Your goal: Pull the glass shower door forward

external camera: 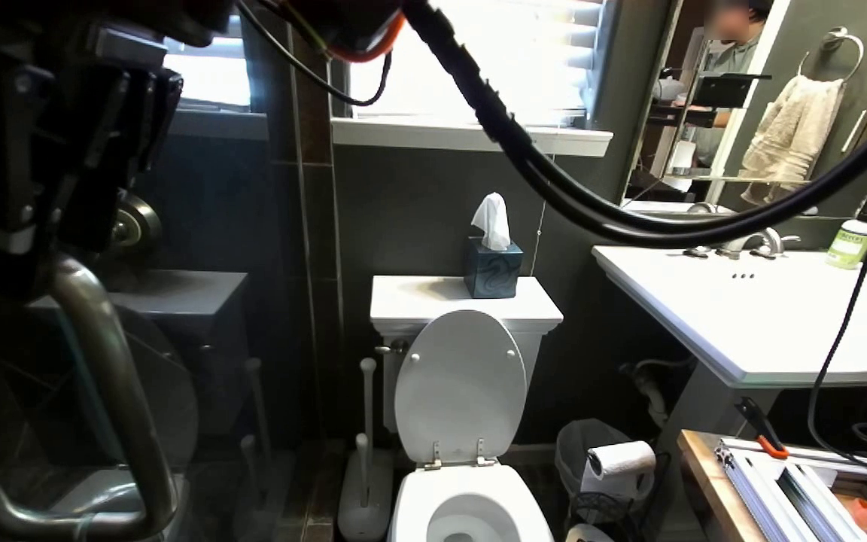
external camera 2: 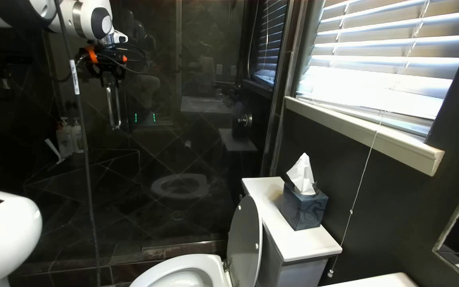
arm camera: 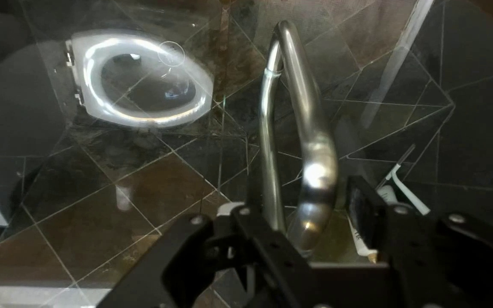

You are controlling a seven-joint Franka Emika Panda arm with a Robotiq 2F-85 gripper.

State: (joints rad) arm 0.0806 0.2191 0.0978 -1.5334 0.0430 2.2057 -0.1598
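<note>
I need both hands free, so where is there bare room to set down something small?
The tank lid is bare on both sides of the tissue box, more so on the side away from the sink. Crowded: the wooden bench, bearing a metal frame, and the door handle, between the fingers.

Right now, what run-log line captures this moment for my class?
black two-finger gripper: open | curved brushed-metal tube handle: between jaws, contact unclear | clear glass shower door: shut or ajar unclear
</note>
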